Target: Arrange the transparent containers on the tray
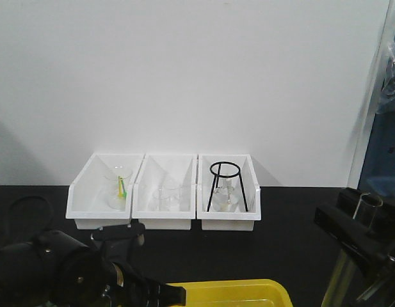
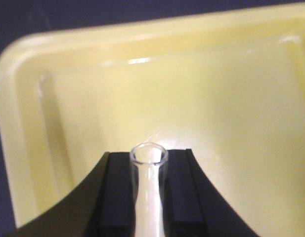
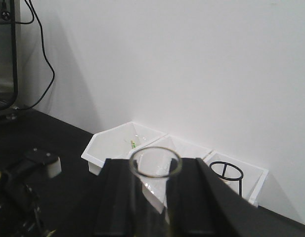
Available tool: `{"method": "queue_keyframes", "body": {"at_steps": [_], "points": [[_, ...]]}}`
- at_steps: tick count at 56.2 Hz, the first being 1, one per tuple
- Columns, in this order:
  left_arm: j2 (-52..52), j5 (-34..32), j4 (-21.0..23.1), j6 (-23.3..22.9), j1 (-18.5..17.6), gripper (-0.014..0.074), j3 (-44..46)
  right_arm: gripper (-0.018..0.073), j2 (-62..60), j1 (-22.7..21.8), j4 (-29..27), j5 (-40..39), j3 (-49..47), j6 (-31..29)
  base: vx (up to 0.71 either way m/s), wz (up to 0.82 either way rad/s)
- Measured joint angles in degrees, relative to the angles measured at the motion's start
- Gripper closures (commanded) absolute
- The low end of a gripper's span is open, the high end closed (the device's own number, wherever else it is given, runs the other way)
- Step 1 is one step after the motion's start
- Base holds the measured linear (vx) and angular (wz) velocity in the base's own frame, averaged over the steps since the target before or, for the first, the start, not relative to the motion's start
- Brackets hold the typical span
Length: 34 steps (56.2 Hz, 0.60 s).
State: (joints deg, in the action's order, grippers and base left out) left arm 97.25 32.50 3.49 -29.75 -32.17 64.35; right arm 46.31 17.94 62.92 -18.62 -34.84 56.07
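Releasing the clear glass test tube [image 2: 148, 197] your left gripper [image 2: 149, 165] clamps too high could crack it on the bright yellow plastic tray [image 2: 23, 123]; your right gripper [image 3: 155, 173] clamps another tube [image 3: 155, 176].

Left white bin [image 1: 98, 220]: clear beaker [image 1: 117, 192] with green stick [image 1: 122, 188].
Middle white bin [image 1: 164, 221]: clear glassware [image 1: 166, 196], indistinct.
Right white bin [image 1: 228, 222]: black tripod stand [image 1: 224, 175].
Tabletop [image 1: 287, 217]: black.

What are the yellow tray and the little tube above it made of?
The tray looks like glossy plastic: even yellow, rounded moulded rim, soft highlights. The tube looks like clear glass: see-through, with a bright ringed mouth, though it might be plastic.
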Motion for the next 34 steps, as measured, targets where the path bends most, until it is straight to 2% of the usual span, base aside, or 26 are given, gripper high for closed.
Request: {"method": "queue_keyframes", "body": {"at_steps": [19, 34], "points": [[7.97, -2.2, 0.98, 0.0, 0.16, 0.0593, 0.18, 0.0571, 0.0, 0.0, 0.0, 0.0, 0.0, 0.0, 0.0, 0.0], [10.01, -2.11, 3.17, -0.41, 4.07, 0.0569, 0.18, 0.0571, 0.0, 0.0, 0.0, 0.05, 0.0, 0.0, 0.0, 0.0]]}}
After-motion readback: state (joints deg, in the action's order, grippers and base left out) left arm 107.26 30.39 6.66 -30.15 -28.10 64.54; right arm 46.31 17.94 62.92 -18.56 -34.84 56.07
